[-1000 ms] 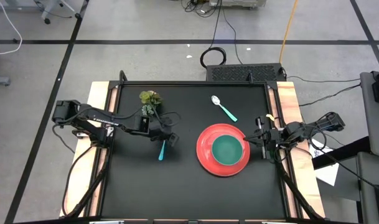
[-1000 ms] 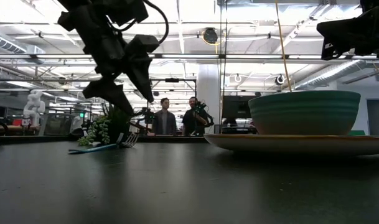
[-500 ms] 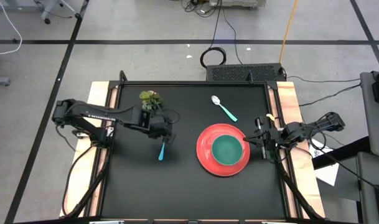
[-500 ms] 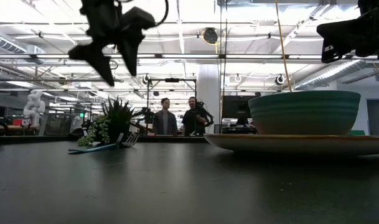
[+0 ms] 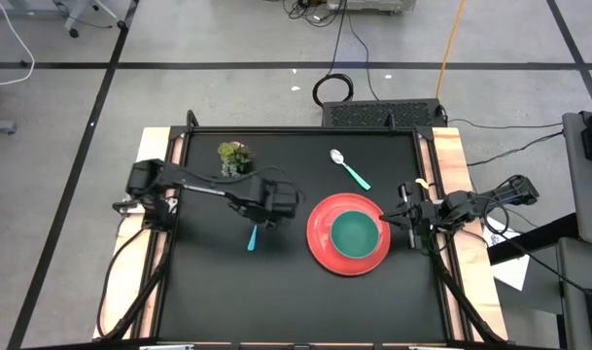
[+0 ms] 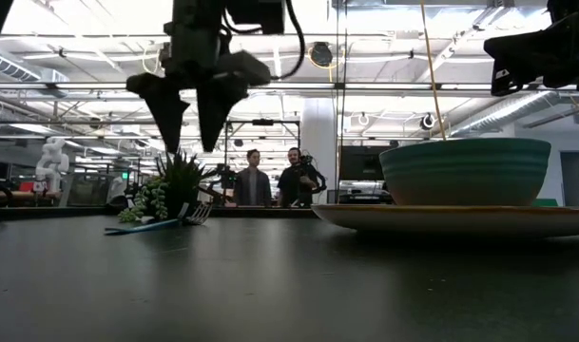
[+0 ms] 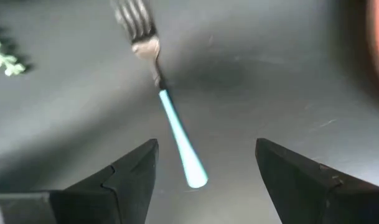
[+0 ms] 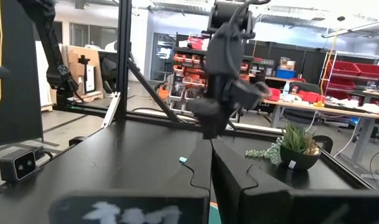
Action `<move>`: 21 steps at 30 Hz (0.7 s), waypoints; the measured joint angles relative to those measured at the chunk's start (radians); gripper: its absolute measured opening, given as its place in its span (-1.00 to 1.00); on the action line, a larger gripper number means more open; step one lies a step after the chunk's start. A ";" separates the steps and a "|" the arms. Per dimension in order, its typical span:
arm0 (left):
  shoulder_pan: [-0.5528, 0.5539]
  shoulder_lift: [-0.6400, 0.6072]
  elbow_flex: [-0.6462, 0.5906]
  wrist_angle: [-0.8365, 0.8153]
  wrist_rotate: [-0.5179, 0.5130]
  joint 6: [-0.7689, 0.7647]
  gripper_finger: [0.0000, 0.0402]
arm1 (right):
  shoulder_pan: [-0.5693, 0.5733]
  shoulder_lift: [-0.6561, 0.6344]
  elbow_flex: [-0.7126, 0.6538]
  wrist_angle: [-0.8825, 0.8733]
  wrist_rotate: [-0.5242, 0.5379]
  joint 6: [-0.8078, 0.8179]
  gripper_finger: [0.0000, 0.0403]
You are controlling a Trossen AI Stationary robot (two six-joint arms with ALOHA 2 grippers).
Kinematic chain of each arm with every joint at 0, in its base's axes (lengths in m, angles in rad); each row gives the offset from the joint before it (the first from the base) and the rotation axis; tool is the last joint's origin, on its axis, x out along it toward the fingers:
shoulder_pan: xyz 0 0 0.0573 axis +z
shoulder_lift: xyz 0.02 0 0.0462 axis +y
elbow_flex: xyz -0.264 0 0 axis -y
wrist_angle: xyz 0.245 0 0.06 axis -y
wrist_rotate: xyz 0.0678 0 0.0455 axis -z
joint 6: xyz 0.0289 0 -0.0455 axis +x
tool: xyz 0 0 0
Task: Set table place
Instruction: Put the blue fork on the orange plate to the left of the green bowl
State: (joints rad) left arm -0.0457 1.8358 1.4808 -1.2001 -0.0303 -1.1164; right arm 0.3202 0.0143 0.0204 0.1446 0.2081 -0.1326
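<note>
Under your left gripper (image 7: 205, 171), which hangs above the table (image 5: 227, 292) with its fingers spread wide and nothing between them, the blue-handled fork (image 7: 164, 99) lies flat, tines pointing away from the fingers. Beyond the fork stands the plant sprig (image 5: 235, 157). Your right gripper (image 5: 408, 219) waits at the table's right edge, fingers shut, just beside the red plate (image 5: 320, 248) with the teal bowl (image 5: 355, 234) on it. Farther from it lies the spoon (image 5: 349, 168).

Small potted green plant (image 5: 235, 157) with trailing sprigs. Well beyond the plant, two people (image 6: 270, 179) standing side by side; coiled black cable (image 5: 333, 89) on the floor; red storage bins (image 8: 354, 71) farther off.
</note>
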 joint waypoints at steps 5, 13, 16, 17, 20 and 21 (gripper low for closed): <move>-0.011 0.049 0.016 -0.001 -0.019 -0.015 0.36 | 0.000 0.000 0.000 0.000 0.000 0.009 -1.00; -0.011 0.074 0.016 0.084 -0.033 0.018 0.36 | 0.000 0.000 0.000 -0.009 0.000 0.022 -1.00; -0.007 0.074 0.016 0.085 -0.035 0.035 0.36 | 0.000 0.000 0.000 -0.017 0.000 0.041 -1.00; -0.007 0.074 0.015 0.085 -0.040 0.041 0.36 | 0.000 0.000 0.000 -0.018 0.000 0.042 -1.00; -0.003 0.073 -0.010 0.103 -0.041 0.048 0.36 | 0.000 0.000 0.000 -0.024 0.000 0.042 -1.00; 0.000 0.073 -0.022 0.103 -0.040 0.049 0.36 | 0.000 0.000 0.000 -0.025 -0.001 0.042 -1.00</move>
State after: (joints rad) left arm -0.0461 1.9091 1.4590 -1.0975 -0.0701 -1.0672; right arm 0.3203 0.0143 0.0204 0.1196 0.2073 -0.0906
